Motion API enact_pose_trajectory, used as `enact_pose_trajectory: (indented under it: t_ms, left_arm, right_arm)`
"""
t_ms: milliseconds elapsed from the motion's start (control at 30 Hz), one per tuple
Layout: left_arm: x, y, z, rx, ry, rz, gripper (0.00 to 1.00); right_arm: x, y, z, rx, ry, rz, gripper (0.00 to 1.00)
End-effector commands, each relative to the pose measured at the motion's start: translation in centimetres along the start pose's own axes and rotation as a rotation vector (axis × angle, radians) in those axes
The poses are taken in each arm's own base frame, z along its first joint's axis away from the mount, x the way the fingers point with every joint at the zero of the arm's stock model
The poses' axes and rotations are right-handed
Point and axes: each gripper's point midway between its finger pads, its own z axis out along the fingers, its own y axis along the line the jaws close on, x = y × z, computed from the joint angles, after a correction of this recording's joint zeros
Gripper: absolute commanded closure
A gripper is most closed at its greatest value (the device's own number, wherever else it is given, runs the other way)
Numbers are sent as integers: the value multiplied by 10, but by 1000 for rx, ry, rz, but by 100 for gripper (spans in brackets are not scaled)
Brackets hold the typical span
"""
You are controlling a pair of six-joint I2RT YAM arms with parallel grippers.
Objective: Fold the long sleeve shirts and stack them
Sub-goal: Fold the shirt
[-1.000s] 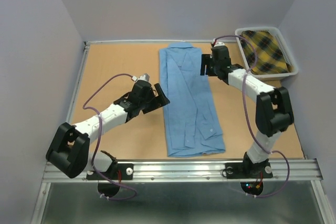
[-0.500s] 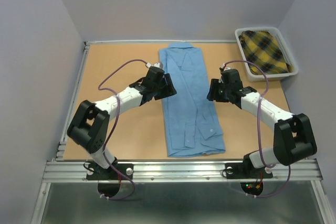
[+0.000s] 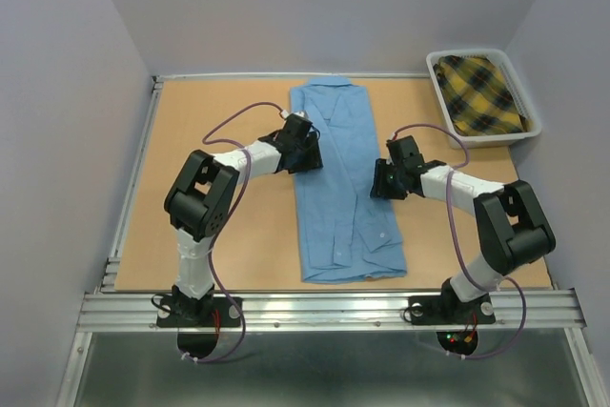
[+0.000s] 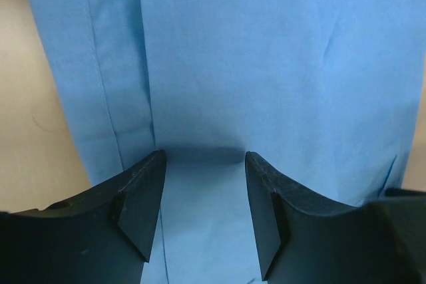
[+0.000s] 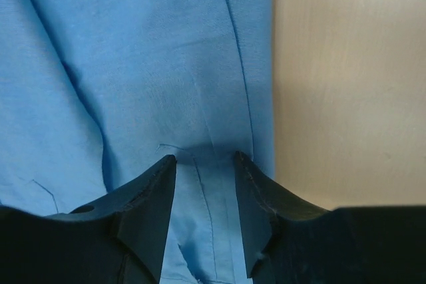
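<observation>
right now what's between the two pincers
The light blue shirt, folded long; top view shows left pincer and right pincer at its edges.

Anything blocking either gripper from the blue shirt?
Nothing visible. The left gripper is right over the left edge of the blue shirt, and the right gripper is over its right edge, with only bare cloth beneath.

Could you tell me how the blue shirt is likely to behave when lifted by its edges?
The shirt lies flat with soft creases, so it will probably sag and drape. It looks thin, likely light. Layers seem to overlap near the right gripper, so a pinch may catch only the top one.
</observation>
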Motion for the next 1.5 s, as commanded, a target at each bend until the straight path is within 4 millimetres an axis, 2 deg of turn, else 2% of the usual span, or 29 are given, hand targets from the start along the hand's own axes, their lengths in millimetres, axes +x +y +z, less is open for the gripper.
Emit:
enact_pose_trajectory:
  t_ms: [0, 100, 167, 200, 333, 367, 400, 433, 500, 533, 567, 600, 633, 667, 700, 733, 767, 800, 833, 867, 900, 933, 967, 1067, 1100, 1167, 1233, 1333, 1467]
  left_arm:
    - [-20, 17, 9, -58, -18, 34, 38]
    - [-31, 29, 18, -84, -16, 31, 38]
    - [-42, 36, 23, -98, -22, 24, 37]
    - [-51, 40, 25, -101, -31, 24, 36]
    - [-71, 37, 17, -86, -74, 51, 31]
    - [-76, 35, 12, -79, -89, 57, 27]
    - [-84, 29, -2, -64, -113, 68, 17]
    - [-88, 26, -11, -54, -130, 70, 17]
    - [-93, 20, -33, -32, -165, 71, 2]
    - [-105, 10, -62, 1, -220, 69, 2]
    - [-94, 15, -69, -2, -211, 48, 2]
    - [-91, 15, -81, 7, -223, 36, 2]
    - [-83, 17, -102, 22, -237, 5, 2]
    - [-75, 20, -112, 27, -238, -15, 2]
    - [-76, 16, -138, 62, -280, -42, 2]
    - [-65, 19, -146, 73, -274, -68, 2]
    - [-35, 34, -142, 56, -224, -90, 2]
    - [-21, 35, -147, 79, -203, -140, 3]
    - [-14, 31, -165, 122, -220, -155, 5]
    - [18, 44, -158, 106, -163, -183, 7]
    - [29, 37, -172, 162, -159, -225, 8]
    - [44, 37, -173, 174, -135, -247, 8]
    - [73, 41, -168, 178, -74, -259, 8]
    - [110, 29, -176, 263, -10, -306, 9]
    - [116, 27, -177, 271, -2, -332, 9]
    - [131, 30, -173, 269, 18, -333, 10]
    - [144, 28, -169, 271, 56, -327, 11]
    - [168, 34, -160, 239, 116, -317, 16]
    - [180, 33, -151, 229, 153, -292, 20]
  right_arm:
    - [-19, 14, 12, -23, -56, 11, 54]
    - [-24, 10, 27, 7, -62, 19, 54]
    - [-36, 13, 33, 9, -84, 17, 55]
    - [-36, 7, 42, 41, -79, 19, 55]
    - [-59, 20, 44, 17, -115, 25, 52]
    - [-64, 24, 41, 2, -125, 24, 51]
    - [-77, 32, 31, -18, -163, 26, 48]
    - [-83, 35, 23, -29, -183, 30, 47]
    - [-89, 44, 7, -73, -209, 49, 43]
    - [-87, 45, 2, -81, -214, 52, 40]
    - [-94, 49, -17, -104, -253, 51, 36]
    - [-93, 51, -25, -117, -264, 58, 34]
    - [-82, 46, -27, -115, -252, 66, 32]
    - [-87, 50, -47, -139, -296, 74, 32]
    - [-84, 49, -54, -147, -302, 87, 30]
    - [-79, 48, -62, -155, -309, 96, 30]
    - [-73, 45, -67, -156, -307, 106, 27]
    - [-58, 38, -66, -148, -283, 121, 25]
    - [-58, 40, -83, -171, -317, 146, 17]
    - [-49, 38, -86, -177, -304, 161, 14]
    - [-36, 35, -93, -199, -297, 186, 9]
    - [-29, 35, -95, -211, -286, 195, 6]
    - [-19, 34, -96, -219, -268, 201, 4]
    - [14, 35, -96, -267, -177, 217, 5]
    - [29, 31, -91, -265, -142, 244, 6]
    - [38, 29, -94, -274, -132, 258, 9]
    - [53, 17, -90, -231, -117, 292, 12]
    - [63, -2, -88, -157, -136, 321, 16]
    - [81, -14, -82, -108, -96, 331, 19]
